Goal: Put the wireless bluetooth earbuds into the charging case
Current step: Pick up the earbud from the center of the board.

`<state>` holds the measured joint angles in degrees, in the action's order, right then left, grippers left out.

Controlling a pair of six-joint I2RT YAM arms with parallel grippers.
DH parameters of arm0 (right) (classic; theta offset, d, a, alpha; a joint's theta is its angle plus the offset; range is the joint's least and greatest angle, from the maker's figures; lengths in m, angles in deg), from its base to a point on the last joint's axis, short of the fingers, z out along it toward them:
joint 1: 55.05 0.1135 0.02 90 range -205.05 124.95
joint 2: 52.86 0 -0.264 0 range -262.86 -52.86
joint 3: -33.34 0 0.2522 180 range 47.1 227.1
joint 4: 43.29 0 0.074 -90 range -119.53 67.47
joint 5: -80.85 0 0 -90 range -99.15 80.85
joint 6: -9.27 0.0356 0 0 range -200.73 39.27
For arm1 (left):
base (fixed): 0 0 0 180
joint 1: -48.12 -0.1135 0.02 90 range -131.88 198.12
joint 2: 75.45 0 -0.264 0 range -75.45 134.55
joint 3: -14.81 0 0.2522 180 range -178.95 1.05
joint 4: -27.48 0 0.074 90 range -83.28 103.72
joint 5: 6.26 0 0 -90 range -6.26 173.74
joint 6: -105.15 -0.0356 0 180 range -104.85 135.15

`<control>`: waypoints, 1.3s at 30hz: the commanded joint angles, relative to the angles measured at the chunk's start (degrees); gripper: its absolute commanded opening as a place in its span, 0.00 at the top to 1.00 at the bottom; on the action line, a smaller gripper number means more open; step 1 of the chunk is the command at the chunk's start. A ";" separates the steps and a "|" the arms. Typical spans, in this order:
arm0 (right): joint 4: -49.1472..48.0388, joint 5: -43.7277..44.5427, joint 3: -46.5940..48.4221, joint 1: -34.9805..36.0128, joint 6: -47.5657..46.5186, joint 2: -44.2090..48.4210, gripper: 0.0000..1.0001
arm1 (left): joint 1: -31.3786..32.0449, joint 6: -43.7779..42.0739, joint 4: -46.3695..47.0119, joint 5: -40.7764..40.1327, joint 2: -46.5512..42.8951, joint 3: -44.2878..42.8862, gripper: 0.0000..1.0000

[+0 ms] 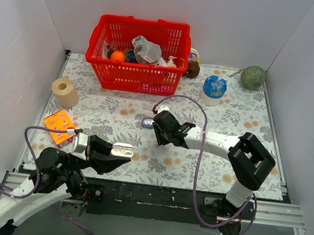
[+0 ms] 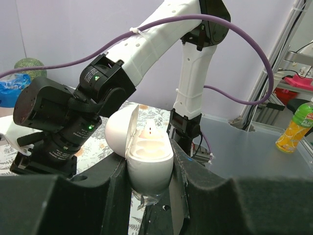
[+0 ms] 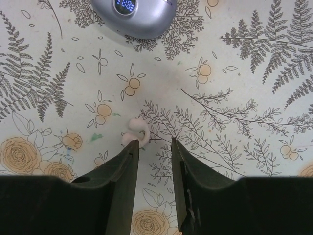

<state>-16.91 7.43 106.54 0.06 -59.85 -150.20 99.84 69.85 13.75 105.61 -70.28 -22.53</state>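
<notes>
My right tool (image 3: 154,142) hangs partly open and empty above the desk (image 3: 234,88), the pale earbud (image 3: 135,135) lying just off its frame-left fingertip (image 3: 130,149) at mid-frame. My left tool (image 2: 148,161) grips the open white case (image 2: 146,144), lower left in the top view. I'd nudge the right tool frame-left to centre the earbud, then lower and close gently.
</notes>
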 commanded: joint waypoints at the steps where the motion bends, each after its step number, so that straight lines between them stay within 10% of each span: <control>1: -2.51 -1.72 0.59 -0.09 0.82 0.93 0.60 | 0.13 0.32 0.76 0.19 0.63 0.46 1.00; 39: -1.46 -4.46 2.17 -1.24 3.90 -2.95 0.57 | 0.13 0.41 1.02 -0.25 0.19 1.60 1.00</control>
<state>-19.07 2.51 106.91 -1.68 -58.39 -154.07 99.84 70.46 13.99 105.59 -70.02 -21.76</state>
